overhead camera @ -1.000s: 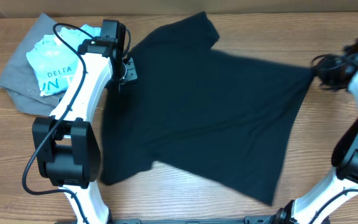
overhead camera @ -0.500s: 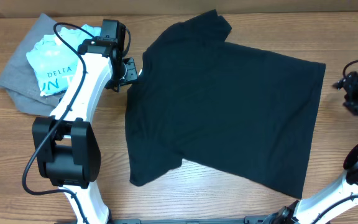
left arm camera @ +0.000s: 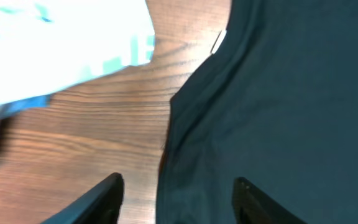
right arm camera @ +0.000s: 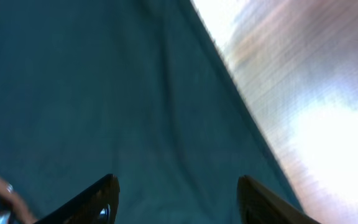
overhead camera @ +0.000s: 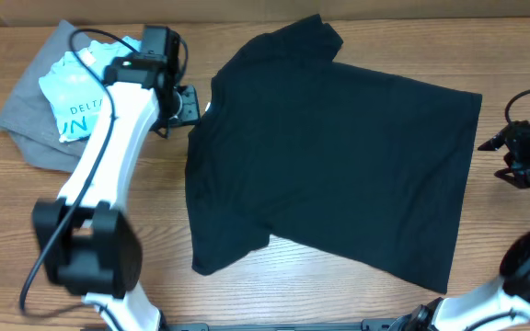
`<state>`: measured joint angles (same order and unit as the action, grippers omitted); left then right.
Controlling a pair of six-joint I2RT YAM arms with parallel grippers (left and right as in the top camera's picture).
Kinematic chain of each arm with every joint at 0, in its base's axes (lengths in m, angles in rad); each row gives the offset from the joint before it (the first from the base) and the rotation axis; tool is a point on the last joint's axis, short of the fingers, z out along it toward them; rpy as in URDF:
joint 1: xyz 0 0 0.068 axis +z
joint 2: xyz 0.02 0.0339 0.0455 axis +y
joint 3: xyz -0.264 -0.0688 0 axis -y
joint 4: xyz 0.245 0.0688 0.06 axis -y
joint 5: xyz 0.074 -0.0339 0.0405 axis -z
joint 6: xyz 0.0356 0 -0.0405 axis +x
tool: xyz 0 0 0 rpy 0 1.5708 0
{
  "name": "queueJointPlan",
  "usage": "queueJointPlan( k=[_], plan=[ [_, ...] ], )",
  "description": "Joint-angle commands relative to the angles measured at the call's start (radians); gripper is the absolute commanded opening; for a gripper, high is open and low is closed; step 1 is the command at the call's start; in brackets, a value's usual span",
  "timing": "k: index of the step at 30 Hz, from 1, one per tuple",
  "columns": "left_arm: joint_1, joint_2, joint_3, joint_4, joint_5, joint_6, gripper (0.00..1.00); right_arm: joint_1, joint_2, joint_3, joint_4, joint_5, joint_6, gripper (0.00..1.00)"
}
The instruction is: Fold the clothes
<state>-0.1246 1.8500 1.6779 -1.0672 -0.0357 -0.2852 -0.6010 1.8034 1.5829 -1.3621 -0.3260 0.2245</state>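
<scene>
Across the middle of the table (overhead camera: 320,299) the black shirt (overhead camera: 329,156) lies spread flat, a little askew. Its collar and white tag (overhead camera: 208,108) are to the left, its hem to the right, with one sleeve far and one near. My left gripper (overhead camera: 190,103) sits just beside the collar, fingers spread and holding nothing; its wrist view shows the shirt's edge running between them. My right gripper (overhead camera: 500,156) hangs just off the hem, likewise spread and empty.

I judge the first fold is not yet begun. To do it well I would pinch the far shoulder and the far hem corner, both on the same long edge. I would lift both low and together so the cloth is taut between my grippers, then lay that edge over toward the near side without dragging the rest. On the left I must keep away from the blue shirt (overhead camera: 76,92) lying on the grey garment (overhead camera: 26,129).
</scene>
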Motion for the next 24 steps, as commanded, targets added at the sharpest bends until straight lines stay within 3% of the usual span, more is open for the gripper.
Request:
queueJointPlan(
  k=[1,7,18,21,24],
  plan=[
    [0.005,-0.120,0.005,-0.052,-0.027,0.016,0.64,0.021,-0.120,-0.020,-0.046,-0.001,0.006,0.64],
    [0.031,-0.129,0.004,-0.160,-0.034,-0.006,0.63,0.070,-0.185,-0.179,-0.039,0.118,0.073,0.64],
    [0.067,-0.129,0.004,-0.184,-0.103,0.002,0.70,0.055,-0.185,-0.680,0.277,0.195,0.203,0.62],
    [0.072,-0.129,0.004,-0.173,-0.102,0.013,0.72,0.054,-0.185,-0.769,0.341,0.183,0.250,0.50],
    [0.072,-0.129,0.004,-0.169,-0.102,0.017,0.75,0.056,-0.185,-0.833,0.383,0.165,0.252,0.31]
  ],
)
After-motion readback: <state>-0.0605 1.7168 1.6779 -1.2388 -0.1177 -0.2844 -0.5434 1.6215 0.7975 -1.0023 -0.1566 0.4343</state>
